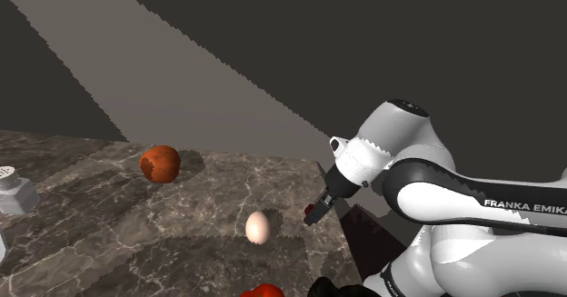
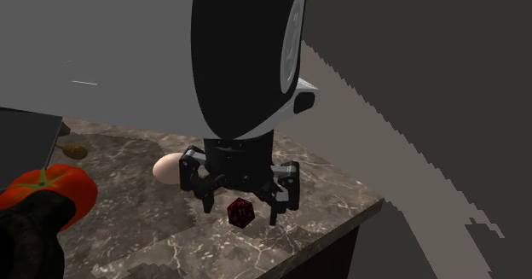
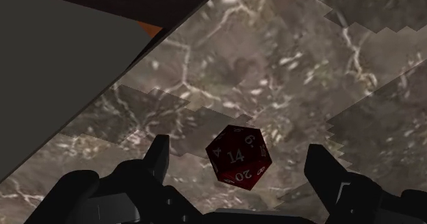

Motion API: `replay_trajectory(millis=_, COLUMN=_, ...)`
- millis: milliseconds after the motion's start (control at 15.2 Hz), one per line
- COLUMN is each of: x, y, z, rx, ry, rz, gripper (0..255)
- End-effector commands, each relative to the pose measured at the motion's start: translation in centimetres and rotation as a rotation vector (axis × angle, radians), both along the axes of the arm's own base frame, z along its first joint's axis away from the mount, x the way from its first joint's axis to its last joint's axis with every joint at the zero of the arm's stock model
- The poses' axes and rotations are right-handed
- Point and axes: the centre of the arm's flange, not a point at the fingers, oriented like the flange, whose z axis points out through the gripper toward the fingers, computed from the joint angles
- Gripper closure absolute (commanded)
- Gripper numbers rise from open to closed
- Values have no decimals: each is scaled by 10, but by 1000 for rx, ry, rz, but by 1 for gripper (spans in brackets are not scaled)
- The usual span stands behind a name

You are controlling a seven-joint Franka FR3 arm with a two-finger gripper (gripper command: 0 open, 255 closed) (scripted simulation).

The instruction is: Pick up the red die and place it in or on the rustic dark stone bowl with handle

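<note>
Near red die: egg; tomato farther off

The desk is dark brown-grey stone like marble, run through with pale veins, smooth and faintly shiny. The die is deep red, with flat, smooth, glossy faces and pale numbers. The egg has a smooth, matt, cream shell. Far off on the left, the round thing is mottled rust-brown and looks rough and dull. The shaker at the left edge is plain dull grey. The near tomato is bright red and smooth-skinned. The arm has smooth, shiny white shells over dark joints, and the pincer is matt black.
</note>
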Motion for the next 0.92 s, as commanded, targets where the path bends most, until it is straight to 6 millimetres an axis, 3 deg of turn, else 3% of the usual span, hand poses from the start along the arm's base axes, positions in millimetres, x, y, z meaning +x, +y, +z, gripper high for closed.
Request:
replay_trajectory(millis=0, x=0, y=0, z=0, rx=0, ry=0, rz=0, gripper=0)
replay_trajectory(millis=66, x=0, y=0, z=0, rx=0, ry=0, rz=0, gripper=0)
replay_trajectory(millis=132, x=0, y=0, z=0, rx=0, ry=0, rz=0, gripper=255)
replay_trajectory(millis=726, x=0, y=0, z=0, rx=0, ry=0, rz=0, gripper=255)
replay_trajectory(millis=858, x=0, y=0, z=11, rx=0, ry=0, rz=0, gripper=255)
